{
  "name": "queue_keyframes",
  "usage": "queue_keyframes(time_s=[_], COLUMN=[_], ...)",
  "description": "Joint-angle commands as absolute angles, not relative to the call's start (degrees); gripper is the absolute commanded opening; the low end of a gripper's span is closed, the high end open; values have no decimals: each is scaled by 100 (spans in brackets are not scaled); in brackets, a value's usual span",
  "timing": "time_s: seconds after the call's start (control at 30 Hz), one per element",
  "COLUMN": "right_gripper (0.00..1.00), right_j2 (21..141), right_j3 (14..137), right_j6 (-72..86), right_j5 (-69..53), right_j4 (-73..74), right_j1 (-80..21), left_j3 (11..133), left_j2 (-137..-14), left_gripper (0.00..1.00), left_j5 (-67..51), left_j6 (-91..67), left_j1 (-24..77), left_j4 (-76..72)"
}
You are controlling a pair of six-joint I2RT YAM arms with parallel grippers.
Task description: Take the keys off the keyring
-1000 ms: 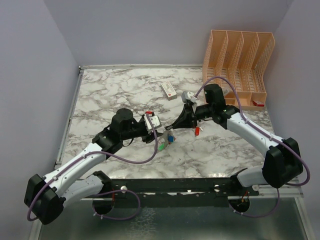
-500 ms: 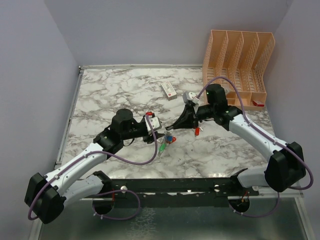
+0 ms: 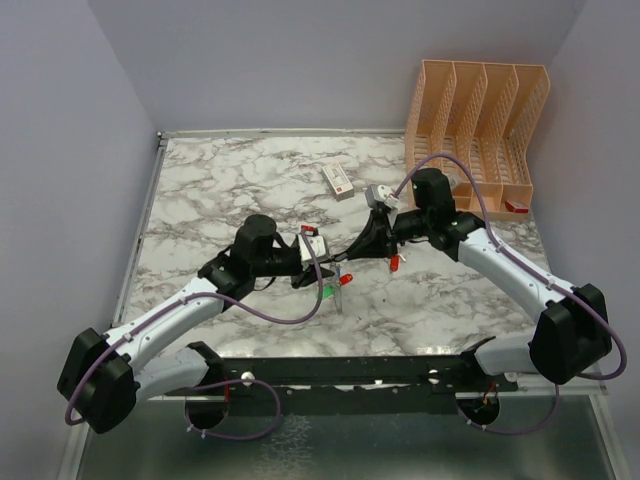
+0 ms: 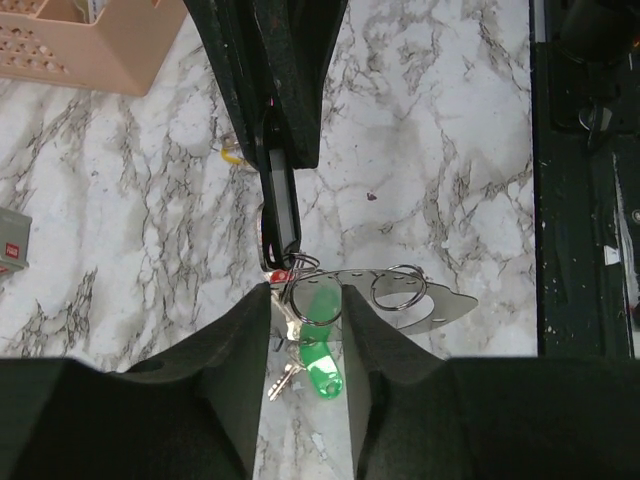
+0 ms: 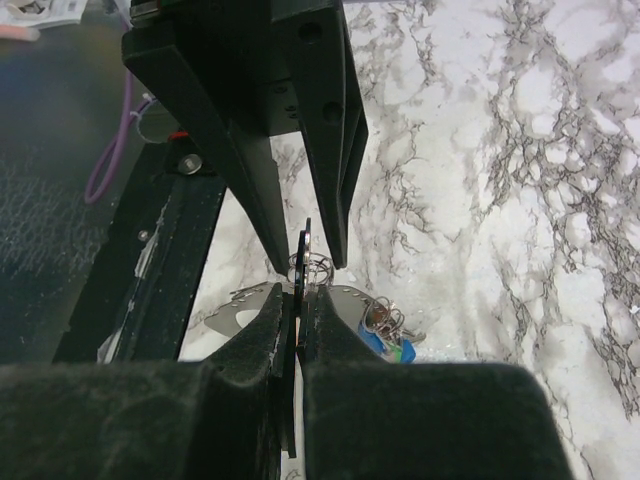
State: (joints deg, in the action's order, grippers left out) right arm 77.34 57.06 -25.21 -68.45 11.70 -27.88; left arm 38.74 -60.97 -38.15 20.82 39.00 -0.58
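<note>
The keyring point(image 4: 425, 305) is a thin grey band with holes and wire rings. My left gripper point(image 4: 305, 290) is closing around it, above the table. A green key point(image 4: 322, 365) and a small silver key point(image 4: 281, 380) hang between its fingers, and a red key point(image 4: 283, 273) sits at the tips. My right gripper point(image 5: 300, 300) is shut on a flat black key point(image 5: 304, 250) that is still on a ring. A blue key point(image 5: 384, 341) hangs behind the band point(image 5: 245, 300). In the top view both grippers, left point(image 3: 318, 258) and right point(image 3: 352, 252), meet at mid-table, with the green key point(image 3: 327, 291) dangling.
A loose red key point(image 3: 395, 262) lies on the marble just right of the grippers. A white box with a red mark point(image 3: 338, 178) lies behind them. An orange divider rack point(image 3: 478, 125) stands at the back right. A black rail point(image 4: 585, 200) runs along the table's near edge.
My left gripper has moved right, closer to the right gripper. The hanging keys shifted too. The right arm barely moved.
</note>
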Motion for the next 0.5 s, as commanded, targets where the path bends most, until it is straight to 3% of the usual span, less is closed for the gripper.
queue_keyframes(time_s=[0.0,0.27,0.47], right_gripper=[1,1,1], right_j2=[7622,7581,7524], right_j3=[5827,5812,5779], right_j6=[-2610,-2619,-2598], right_j5=[-6982,-6949,-6853], right_j4=[1221,1221,1185], right_j1=[-2849,-2848,-2852], left_j3=[4050,4087,4111], left_j2=[-6200,-6224,-6231], left_gripper=[29,2,0], left_j5=[-4069,-3990,-4019], left_j6=[2013,2013,2029], left_j1=[3881,3877,3878], left_j4=[-133,-89,-48])
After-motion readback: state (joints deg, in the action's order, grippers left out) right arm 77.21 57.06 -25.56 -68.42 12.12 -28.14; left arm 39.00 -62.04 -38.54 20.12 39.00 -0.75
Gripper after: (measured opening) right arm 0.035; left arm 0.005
